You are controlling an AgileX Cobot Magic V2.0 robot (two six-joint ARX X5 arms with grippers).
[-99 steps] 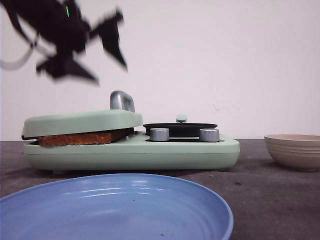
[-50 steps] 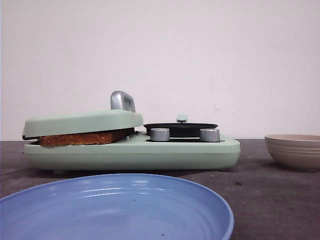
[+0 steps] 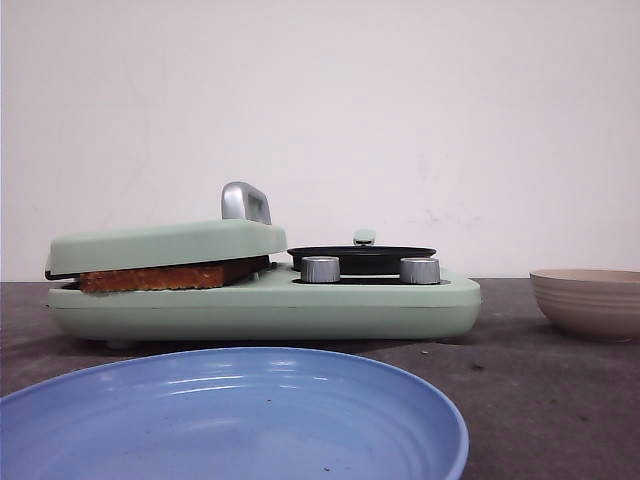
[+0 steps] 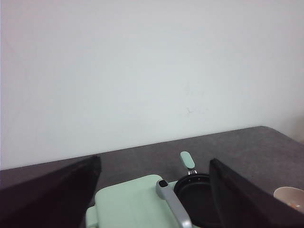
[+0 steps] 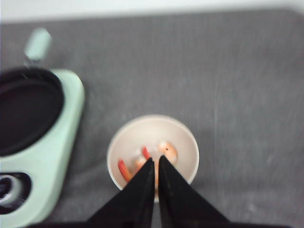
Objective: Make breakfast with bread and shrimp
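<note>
The bread (image 3: pixel 160 277) shows only as a brown crust edge, clamped under the closed mint lid (image 3: pixel 170 245) of the sandwich maker (image 3: pixel 270 305). Blurred orange-pink shrimp (image 5: pixel 167 150) lies in a beige bowl (image 5: pixel 190 137). My right gripper (image 5: pixel 156 162) hangs above that bowl, its black fingers shut to a thin slit with nothing between them. My left gripper (image 4: pixel 154 164) is open wide, high over the lid (image 4: pixel 128 204) and its silver handle (image 4: pixel 173 204), holding nothing. Neither gripper appears in the front view.
A black round pan (image 3: pixel 362 255) with a mint handle sits on the maker's right half, behind two silver knobs (image 3: pixel 320 268). The beige bowl (image 3: pixel 590 300) stands to the right of the maker. A large blue plate (image 3: pixel 230 420) fills the near foreground.
Earlier the left arm was a blurred dark shape at the front view's top left; it has left that view. The maker, bowl and plate have not moved.
</note>
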